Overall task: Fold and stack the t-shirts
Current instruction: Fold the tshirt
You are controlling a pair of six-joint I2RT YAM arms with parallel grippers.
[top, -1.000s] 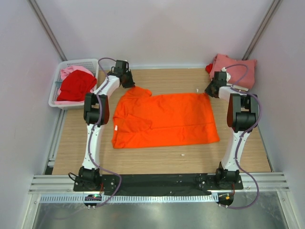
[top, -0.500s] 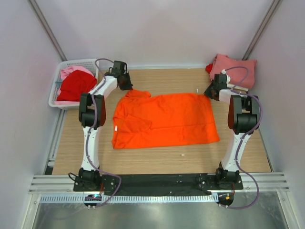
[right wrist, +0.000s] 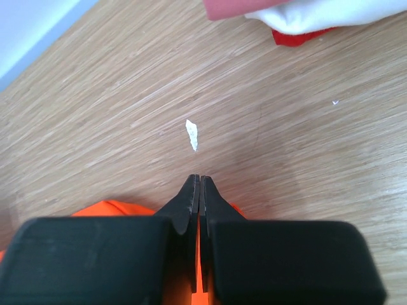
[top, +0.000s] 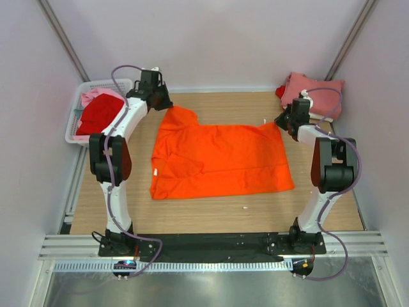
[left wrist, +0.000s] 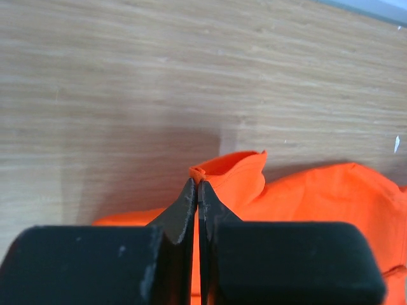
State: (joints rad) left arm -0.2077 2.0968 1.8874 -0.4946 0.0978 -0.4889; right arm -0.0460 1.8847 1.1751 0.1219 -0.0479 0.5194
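Note:
The bright orange t-shirt [top: 217,158] lies spread on the wooden table, its small white neck label at the left edge. My left gripper [top: 167,106] is shut on the shirt's far left corner; in the left wrist view the cloth [left wrist: 232,175] is pinched between the tips [left wrist: 198,184] well above the table. My right gripper [top: 280,123] is shut on the far right corner; orange cloth [right wrist: 114,208] shows behind the tips [right wrist: 200,181]. A red shirt [top: 99,114] and a pale pink one lie in the basket. Folded salmon-pink, white and red shirts [top: 316,93] are stacked far right.
A white mesh basket [top: 96,87] stands at the far left beside the table. A small white scrap [right wrist: 192,135] lies on the wood just beyond my right gripper, and another white speck [top: 245,207] near the shirt's front edge. Walls close in on three sides.
My left gripper has moved up and away to the far left, pulling the shirt's left corner out of its fold. My right gripper has risen slightly with its corner.

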